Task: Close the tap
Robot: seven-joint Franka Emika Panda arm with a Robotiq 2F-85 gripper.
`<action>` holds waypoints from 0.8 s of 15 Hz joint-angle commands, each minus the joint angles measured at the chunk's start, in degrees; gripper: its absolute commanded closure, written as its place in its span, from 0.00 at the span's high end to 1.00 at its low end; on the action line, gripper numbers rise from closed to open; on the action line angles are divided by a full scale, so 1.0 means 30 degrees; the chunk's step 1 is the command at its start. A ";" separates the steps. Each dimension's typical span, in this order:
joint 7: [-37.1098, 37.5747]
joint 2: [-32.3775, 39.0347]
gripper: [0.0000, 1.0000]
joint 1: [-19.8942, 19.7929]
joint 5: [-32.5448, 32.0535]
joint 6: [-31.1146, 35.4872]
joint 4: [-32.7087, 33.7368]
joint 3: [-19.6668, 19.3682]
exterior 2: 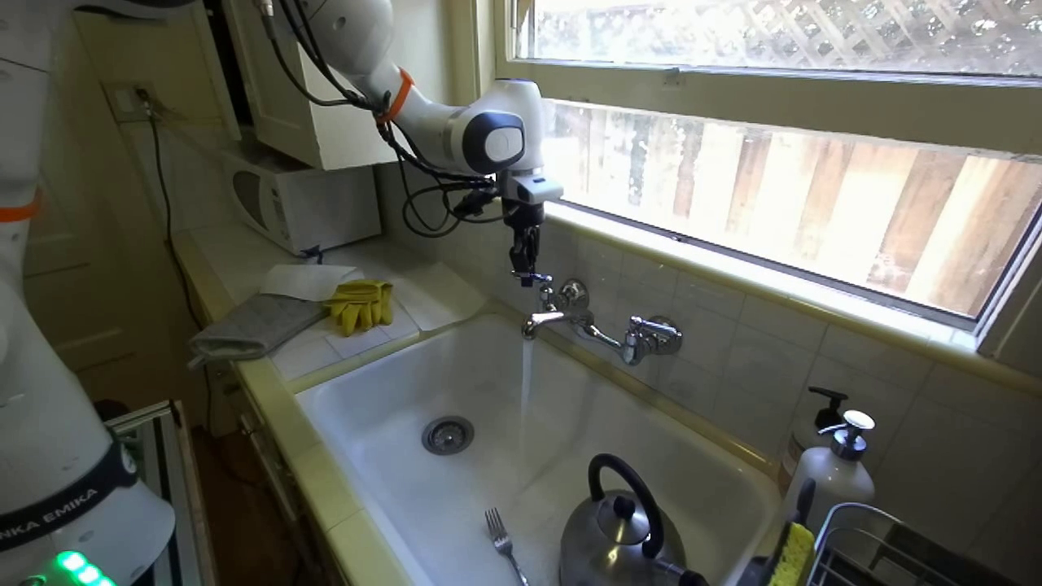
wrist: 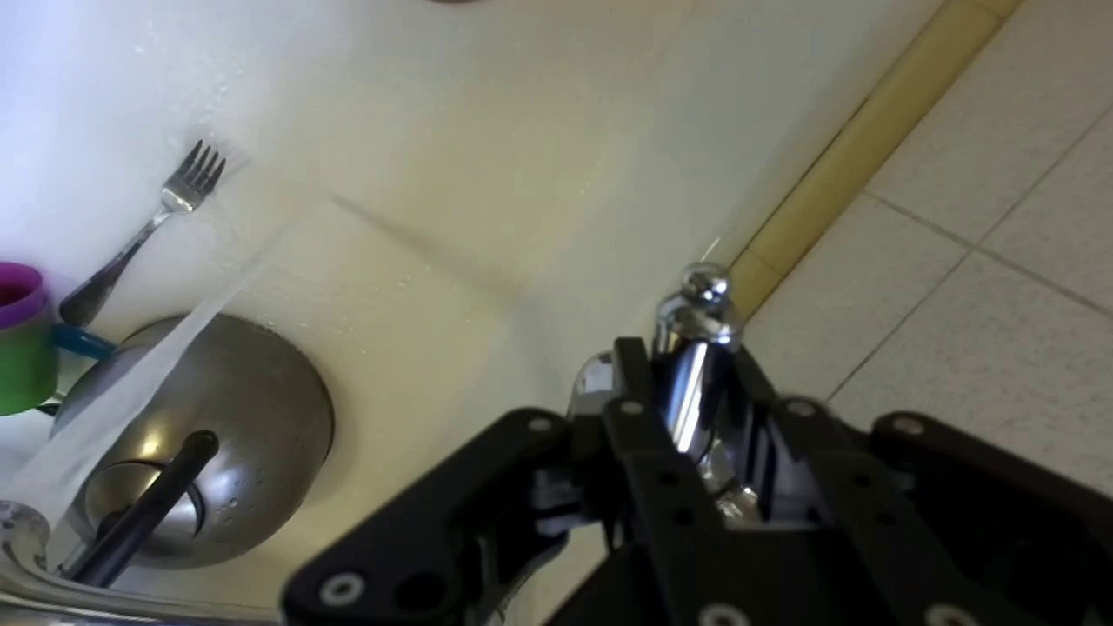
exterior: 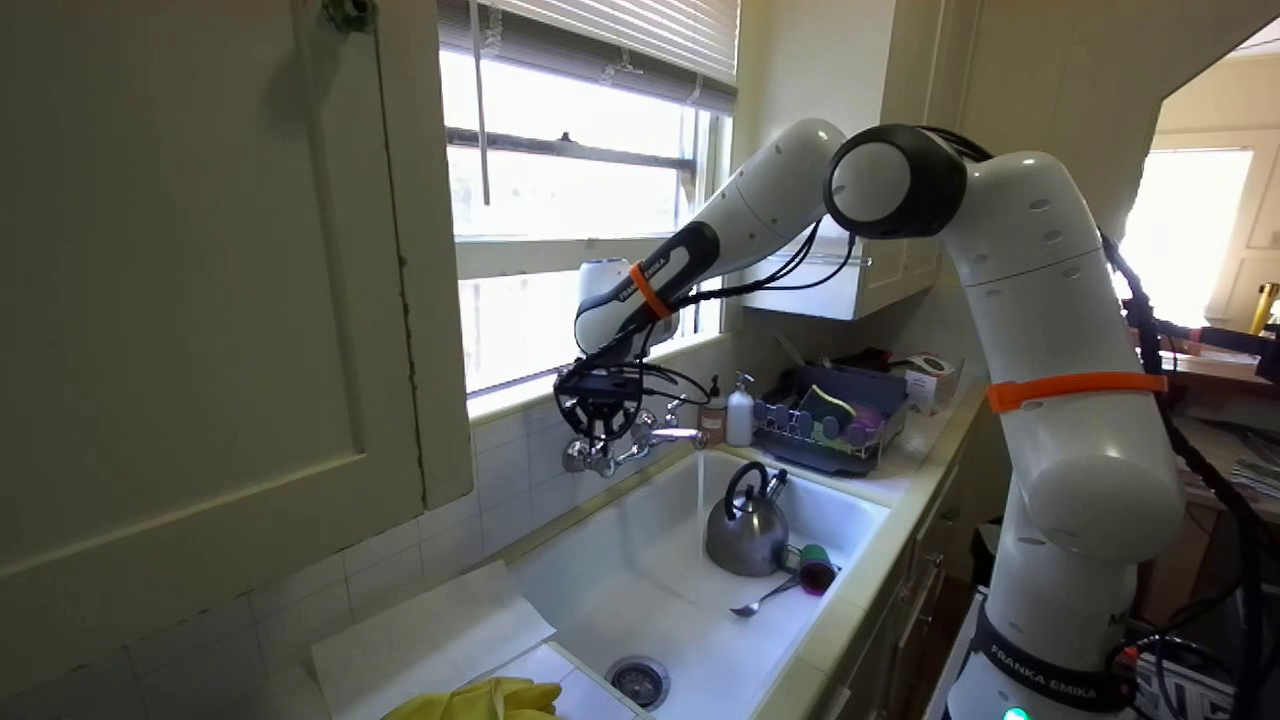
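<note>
The chrome tap (exterior: 680,436) is on the tiled wall above the sink; it also shows in another exterior view (exterior 2: 598,332). Water (exterior 2: 525,382) runs from its spout (wrist: 30,556) into the sink. My gripper (exterior 2: 525,281) points down at the handle nearer the yellow gloves. In the wrist view my gripper (wrist: 693,355) has its fingers close against both sides of this chrome handle (wrist: 700,323), and the rounded end sticks out past the fingertips. The opposite handle (exterior 2: 647,338) stands apart from the gripper. In an exterior view the gripper (exterior: 603,438) hides part of the tap.
In the white sink (exterior: 640,600) are a steel kettle (exterior 2: 623,529), a fork (wrist: 139,239) and a green cup (wrist: 26,369). Soap bottles (exterior 2: 830,476) and a dish rack (exterior: 830,440) stand beyond. Yellow gloves (exterior 2: 360,305) lie on the counter. The wall and window sill are close behind the gripper.
</note>
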 commanded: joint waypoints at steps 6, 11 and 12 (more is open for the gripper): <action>0.3566 0.2542 0.06 0.0608 0.2468 0.2200 0.2618 0.0888; 0.5688 0.2778 0.06 0.0681 0.2245 0.2635 0.2815 0.0829; 0.5896 0.2796 0.06 0.0697 0.2126 0.2753 0.2820 0.0828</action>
